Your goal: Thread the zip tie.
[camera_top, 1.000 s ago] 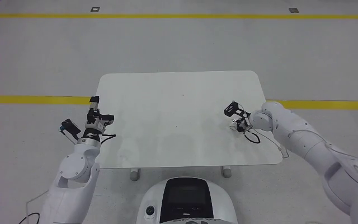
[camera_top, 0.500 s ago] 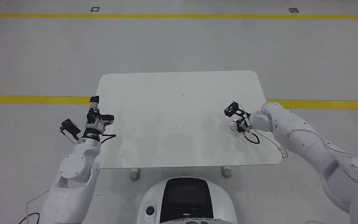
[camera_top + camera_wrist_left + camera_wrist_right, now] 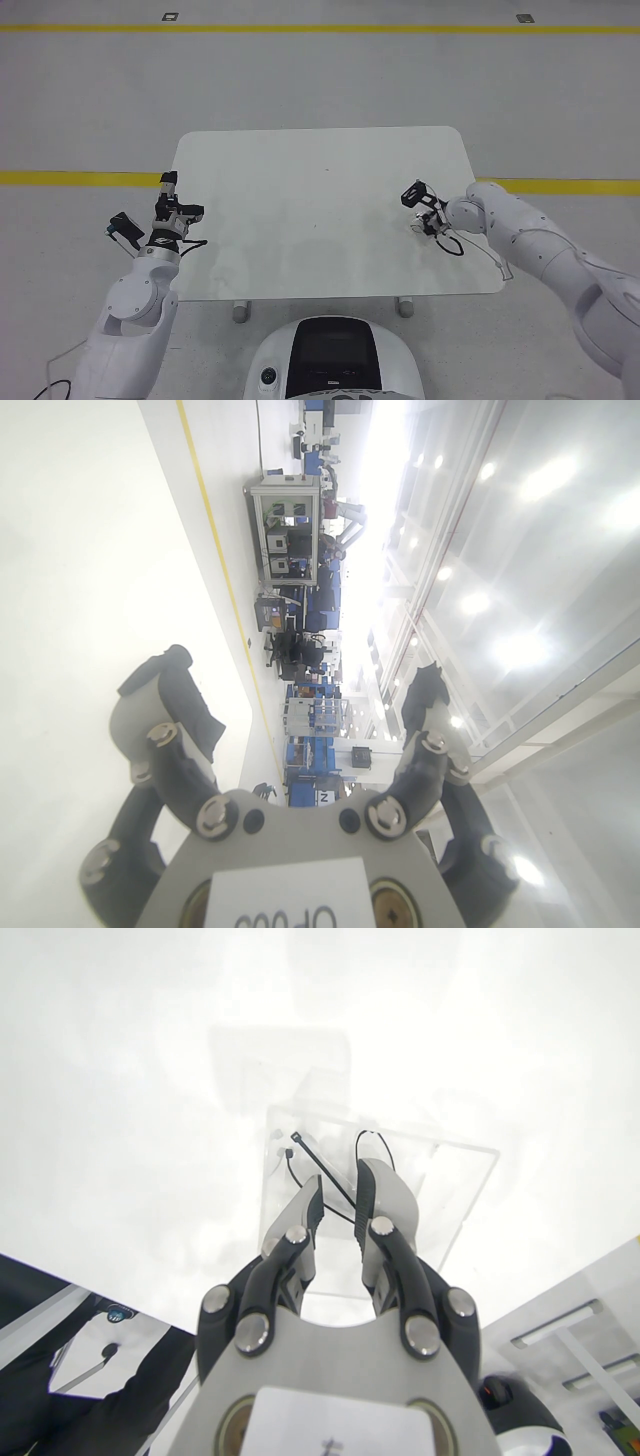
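A black zip tie [image 3: 320,1163] lies on a clear plastic plate [image 3: 450,1188] on the white table [image 3: 300,200]. Its head points away from my right gripper [image 3: 340,1175] and its strap runs back between the fingers. That gripper [image 3: 420,224] stands open by a narrow gap, one finger on each side of the strap, low over the plate near the table's right edge. A second black tie [image 3: 292,1168] curves beside the first. My left gripper [image 3: 300,667] is wide open and holds nothing; it points level and forward at the table's left edge [image 3: 167,188].
The plate's far edge [image 3: 380,1130] and right corner [image 3: 495,1153] lie beyond the right fingers. The table's front edge [image 3: 100,1288] passes close behind the right wrist. A yellow floor line [image 3: 60,178] runs past both sides of the table.
The right arm has shifted very slightly toward the left over the plate. The left arm has kept still.
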